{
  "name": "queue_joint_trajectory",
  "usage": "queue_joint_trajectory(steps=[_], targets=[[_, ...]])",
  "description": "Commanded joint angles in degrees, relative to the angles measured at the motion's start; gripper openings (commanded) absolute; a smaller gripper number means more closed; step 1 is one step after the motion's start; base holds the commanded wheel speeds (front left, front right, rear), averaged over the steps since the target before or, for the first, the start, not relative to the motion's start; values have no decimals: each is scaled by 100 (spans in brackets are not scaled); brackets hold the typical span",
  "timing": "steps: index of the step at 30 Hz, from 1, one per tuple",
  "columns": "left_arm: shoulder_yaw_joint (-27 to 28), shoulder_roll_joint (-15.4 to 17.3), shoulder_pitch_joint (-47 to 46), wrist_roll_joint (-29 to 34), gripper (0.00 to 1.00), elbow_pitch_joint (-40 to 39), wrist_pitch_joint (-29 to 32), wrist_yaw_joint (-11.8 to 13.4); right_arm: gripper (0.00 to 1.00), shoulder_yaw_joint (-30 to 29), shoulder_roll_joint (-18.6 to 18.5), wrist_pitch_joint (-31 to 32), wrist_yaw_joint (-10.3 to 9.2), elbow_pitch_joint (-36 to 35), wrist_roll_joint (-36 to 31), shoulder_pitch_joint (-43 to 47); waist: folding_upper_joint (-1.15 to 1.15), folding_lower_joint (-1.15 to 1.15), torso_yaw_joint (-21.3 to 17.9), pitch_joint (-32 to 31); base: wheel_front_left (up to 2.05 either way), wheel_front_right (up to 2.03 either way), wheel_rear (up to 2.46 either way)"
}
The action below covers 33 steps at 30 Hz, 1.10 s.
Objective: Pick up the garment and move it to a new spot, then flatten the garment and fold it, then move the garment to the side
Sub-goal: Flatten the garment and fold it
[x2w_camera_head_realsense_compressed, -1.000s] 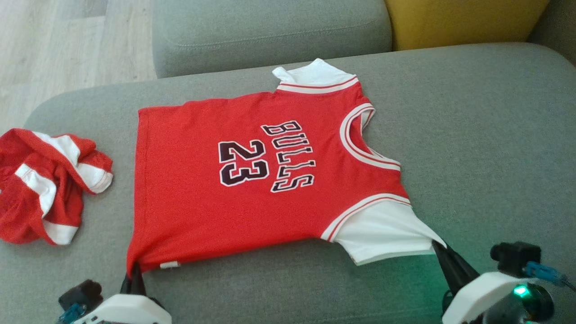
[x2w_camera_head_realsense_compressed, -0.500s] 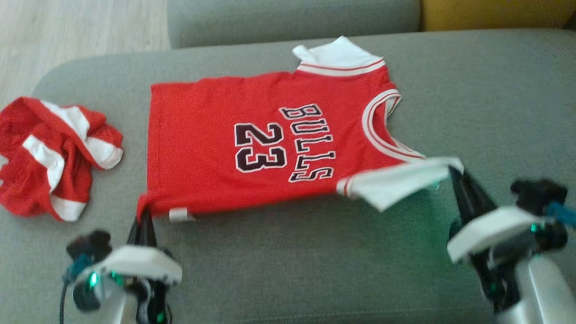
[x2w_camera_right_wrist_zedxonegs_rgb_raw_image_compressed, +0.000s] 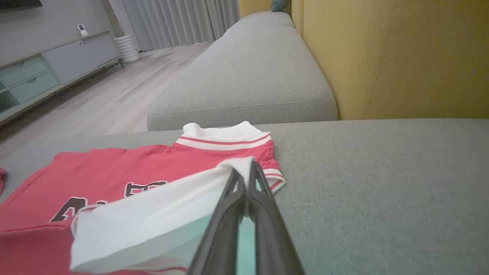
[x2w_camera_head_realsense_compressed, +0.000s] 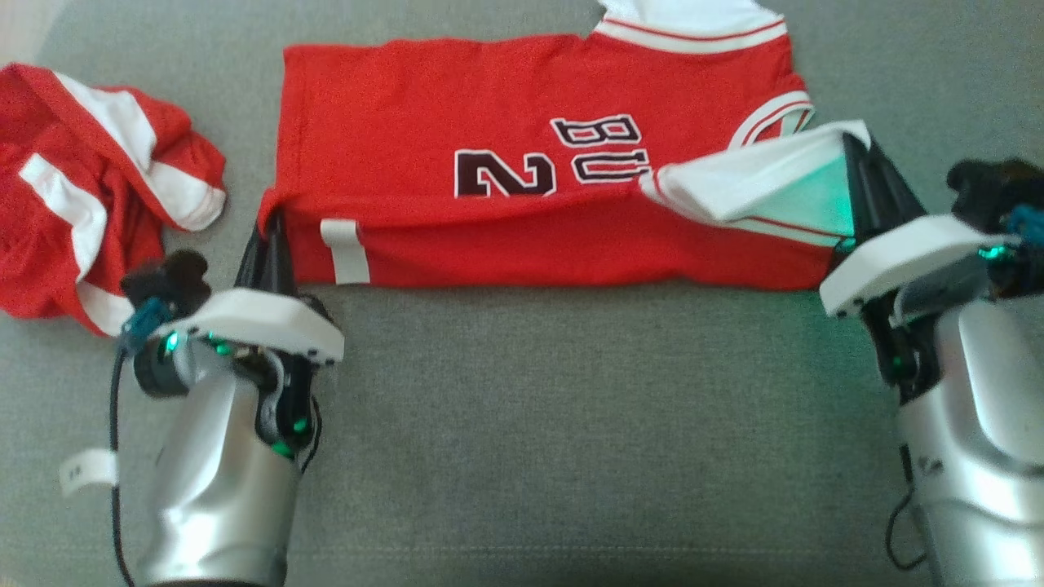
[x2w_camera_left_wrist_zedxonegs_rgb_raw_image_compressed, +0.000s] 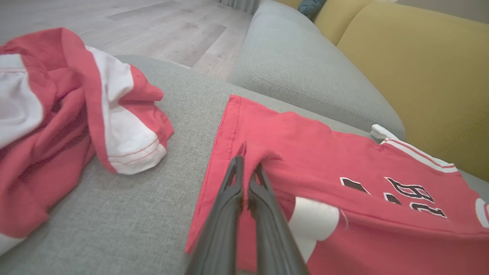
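Note:
The garment (x2w_camera_head_realsense_compressed: pixel 489 106) is a red jersey with white sleeves and a black number and lettering, lying on the grey sofa seat (x2w_camera_head_realsense_compressed: pixel 571 424). Its near edge is lifted and turned over onto the front, hiding part of the print. My left gripper (x2w_camera_head_realsense_compressed: pixel 273 222) is shut on the red hem corner, seen close in the left wrist view, where the left gripper (x2w_camera_left_wrist_zedxonegs_rgb_raw_image_compressed: pixel 246 168) pinches a raised peak of the garment (x2w_camera_left_wrist_zedxonegs_rgb_raw_image_compressed: pixel 313 152). My right gripper (x2w_camera_head_realsense_compressed: pixel 855 145) is shut on the white sleeve (x2w_camera_head_realsense_compressed: pixel 758 183), held just to the right of the collar. In the right wrist view the right gripper (x2w_camera_right_wrist_zedxonegs_rgb_raw_image_compressed: pixel 244 172) holds that sleeve (x2w_camera_right_wrist_zedxonegs_rgb_raw_image_compressed: pixel 160 214).
A second red and white garment (x2w_camera_head_realsense_compressed: pixel 81 187) lies crumpled at the seat's left end, close to my left arm. A yellow back cushion (x2w_camera_right_wrist_zedxonegs_rgb_raw_image_compressed: pixel 401 57) and another grey seat cushion (x2w_camera_right_wrist_zedxonegs_rgb_raw_image_compressed: pixel 248 76) stand beyond the jersey. Wooden floor (x2w_camera_left_wrist_zedxonegs_rgb_raw_image_compressed: pixel 153 23) lies past the left edge.
Both grippers have carried the jersey's near edge up and away from me, folding it over the front and covering part of the print. The head camera has tilted down.

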Motion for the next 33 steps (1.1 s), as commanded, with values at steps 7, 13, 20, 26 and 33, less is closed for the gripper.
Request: queue_joint_trajectory(steps=[7,13,20,26,33], targets=[[160,128,-751,181,0,203,-45,-64,0,70,-37,-450,36,679,-267,-834,0,0,27,496,0,0,0],[170,128,-862,123,57,318,-45,-205,6,63,-7,-923,36,1171,-490,-1145,0,0,6,591,0,0,0],[325,128,-283,-55,100,-252,-45,-117,100,-1,161,-1535,36,1394,-626,-1012,0,0,-19,551,0,0,0],[212,128,401,-238,100,-659,-45,46,100,-129,303,-1602,36,1251,-458,-354,0,0,-17,447,0,0,0],[-97,128,707,-336,100,-720,-45,179,100,-364,400,-1418,36,1113,-282,267,0,0,-23,367,0,0,0]])
